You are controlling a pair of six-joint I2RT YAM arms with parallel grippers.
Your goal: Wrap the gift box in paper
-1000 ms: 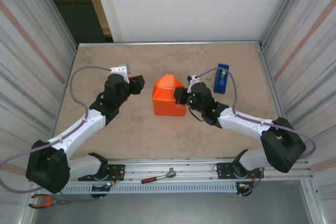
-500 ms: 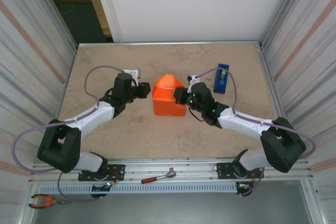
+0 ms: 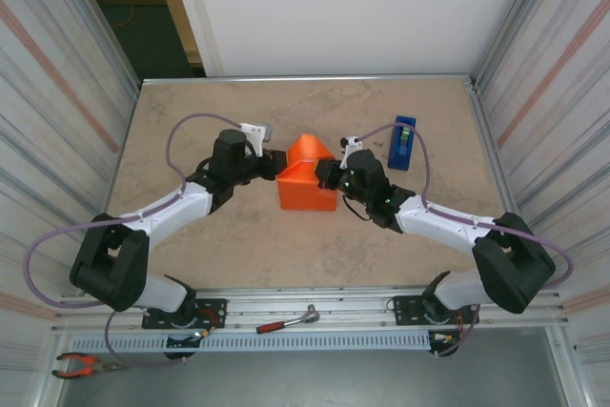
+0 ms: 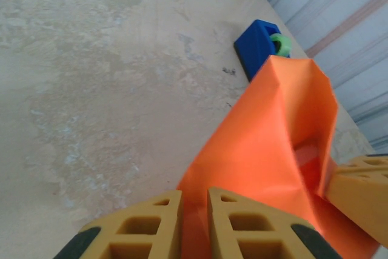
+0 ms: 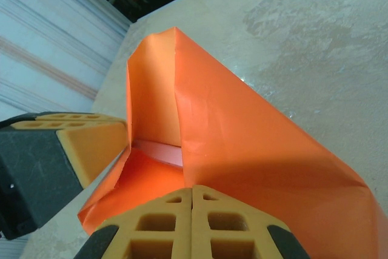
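The orange paper (image 3: pixel 307 178) stands folded up into a tent around the gift box in the middle of the table. A pale pink strip of the gift box (image 5: pixel 159 151) shows inside the fold. My left gripper (image 3: pixel 272 167) is at the paper's left side. In the left wrist view the left gripper (image 4: pixel 194 195) is partly open around a fold of the paper (image 4: pixel 273 137) that runs between its fingers. My right gripper (image 3: pixel 329 175) is at the right side. In the right wrist view the right gripper (image 5: pixel 192 189) is shut, and the edge of the raised paper flap (image 5: pixel 242 131) meets its tips.
A blue tape dispenser (image 3: pixel 402 142) stands at the back right, just behind the right gripper; the left wrist view shows it too (image 4: pixel 260 43). A ratchet (image 3: pixel 286 321) and pliers (image 3: pixel 81 363) lie on the front rail. Corrugated walls close both sides.
My left arm has swung right to the paper's left side, and its jaws have narrowed around the fold. The right arm and the paper have stayed still.
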